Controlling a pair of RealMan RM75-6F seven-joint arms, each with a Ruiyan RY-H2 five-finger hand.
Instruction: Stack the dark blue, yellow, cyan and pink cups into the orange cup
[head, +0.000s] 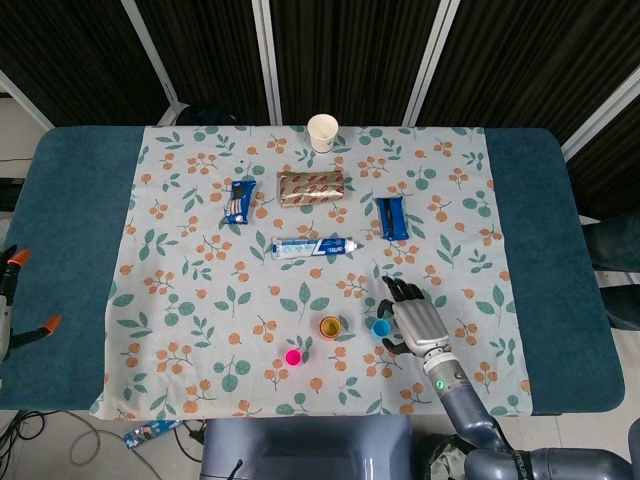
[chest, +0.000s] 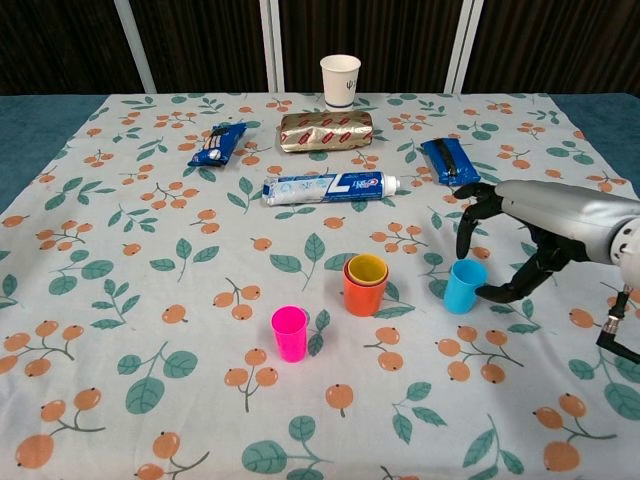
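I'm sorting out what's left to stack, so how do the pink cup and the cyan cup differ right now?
The pink cup stands alone, nearer the table's front edge, left of the orange cup; the cyan cup stands right of the orange cup. The right hand curls open around the cyan cup; nothing is near the pink cup. Both stand upright, mouths up, unstacked.

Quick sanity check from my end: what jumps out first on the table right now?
The right hand, fingers spread, reaches around the cyan cup near the table's right front, not clearly gripping it. Beside it stands the orange cup with the yellow cup nested inside, and the pink cup stands alone front-left.
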